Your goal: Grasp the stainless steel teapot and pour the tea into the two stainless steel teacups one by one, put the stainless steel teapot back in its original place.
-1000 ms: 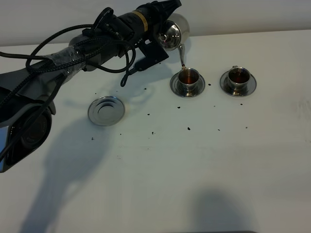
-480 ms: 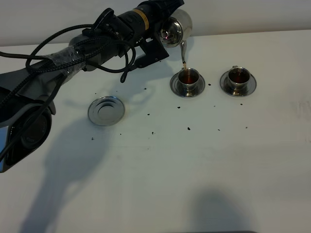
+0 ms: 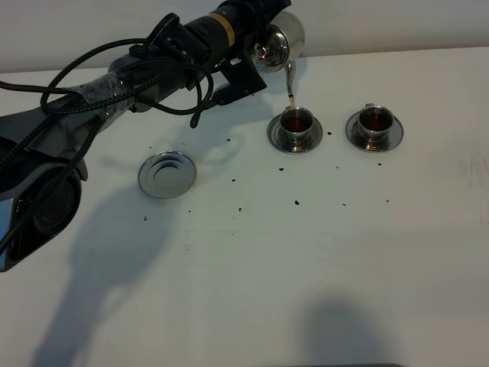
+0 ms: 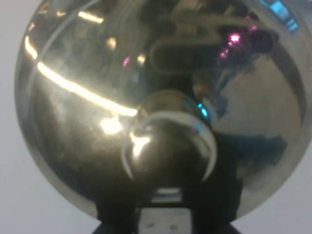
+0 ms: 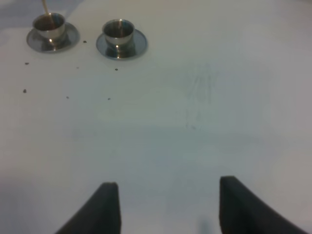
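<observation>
My left gripper (image 3: 260,23) is shut on the stainless steel teapot (image 3: 280,47) and holds it tilted above the table's far side. Its spout (image 3: 290,80) points down over the left teacup (image 3: 296,121), and a thin stream of tea (image 3: 293,101) falls into it. The right teacup (image 3: 375,121) holds dark tea. Both cups stand on saucers and also show in the right wrist view, the left cup (image 5: 49,25) and the right cup (image 5: 118,31). The teapot's domed lid (image 4: 161,117) fills the left wrist view. The round steel coaster (image 3: 166,173) lies bare at the left. My right gripper (image 5: 163,204) is open.
Dark specks of spilled tea (image 3: 296,202) dot the white table (image 3: 321,260) around and in front of the cups. The left arm and its cables (image 3: 114,84) stretch across the table's left rear.
The teapot has risen slightly and shifted right over the left cup, with the spout tip higher and the stream still falling. The right gripper has not moved.
</observation>
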Controlling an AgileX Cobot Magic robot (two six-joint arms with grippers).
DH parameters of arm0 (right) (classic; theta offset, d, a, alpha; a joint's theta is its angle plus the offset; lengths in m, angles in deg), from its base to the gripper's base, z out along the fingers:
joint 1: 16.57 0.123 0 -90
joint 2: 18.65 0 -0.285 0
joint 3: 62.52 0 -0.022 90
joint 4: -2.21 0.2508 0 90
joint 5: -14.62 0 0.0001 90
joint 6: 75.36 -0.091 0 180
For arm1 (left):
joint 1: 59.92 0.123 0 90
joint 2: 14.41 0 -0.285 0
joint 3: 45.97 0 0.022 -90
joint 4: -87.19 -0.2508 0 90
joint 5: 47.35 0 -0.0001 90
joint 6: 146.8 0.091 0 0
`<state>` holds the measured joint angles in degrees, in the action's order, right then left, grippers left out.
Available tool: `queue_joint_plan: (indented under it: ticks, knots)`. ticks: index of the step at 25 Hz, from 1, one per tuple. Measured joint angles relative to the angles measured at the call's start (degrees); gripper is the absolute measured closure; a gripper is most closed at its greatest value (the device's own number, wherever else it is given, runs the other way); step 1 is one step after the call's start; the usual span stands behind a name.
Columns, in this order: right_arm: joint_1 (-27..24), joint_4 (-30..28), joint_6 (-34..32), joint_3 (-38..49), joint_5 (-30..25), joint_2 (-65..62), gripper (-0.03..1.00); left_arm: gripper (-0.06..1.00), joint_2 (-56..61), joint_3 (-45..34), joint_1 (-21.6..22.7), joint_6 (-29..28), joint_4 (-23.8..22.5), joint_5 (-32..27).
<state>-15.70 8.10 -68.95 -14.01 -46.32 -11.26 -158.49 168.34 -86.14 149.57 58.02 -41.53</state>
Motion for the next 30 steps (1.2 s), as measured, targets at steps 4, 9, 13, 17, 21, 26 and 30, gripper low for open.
queue_joint_plan:
  ticks: [4,9,13,17,21,26,30]
  knots:
    - [0.0,0.02,0.0,0.0,0.0,0.0,0.52,0.72,0.0,0.0,0.0,0.0,-0.66,0.52]
    - [0.0,0.02,0.0,0.0,0.0,0.0,0.52,0.72,0.0,0.0,0.0,0.06,-0.67,0.62]
    - [0.0,0.02,0.0,0.0,0.0,0.0,0.52,0.72,0.0,0.0,0.0,-1.31,-0.67,0.04]
    - [0.0,0.02,0.0,0.0,0.0,0.0,0.52,0.72,0.0,0.0,0.0,-4.72,-0.67,-3.78]
    - [0.0,0.02,0.0,0.0,0.0,0.0,0.52,0.72,0.0,0.0,0.0,-7.29,-0.67,-9.32]
    - [0.0,0.02,0.0,0.0,0.0,0.0,0.52,0.72,0.0,0.0,0.0,-14.81,-0.62,-13.24]
    - [0.0,0.02,0.0,0.0,0.0,0.0,0.52,0.72,0.13,0.0,0.2,-21.02,-0.62,-13.64]
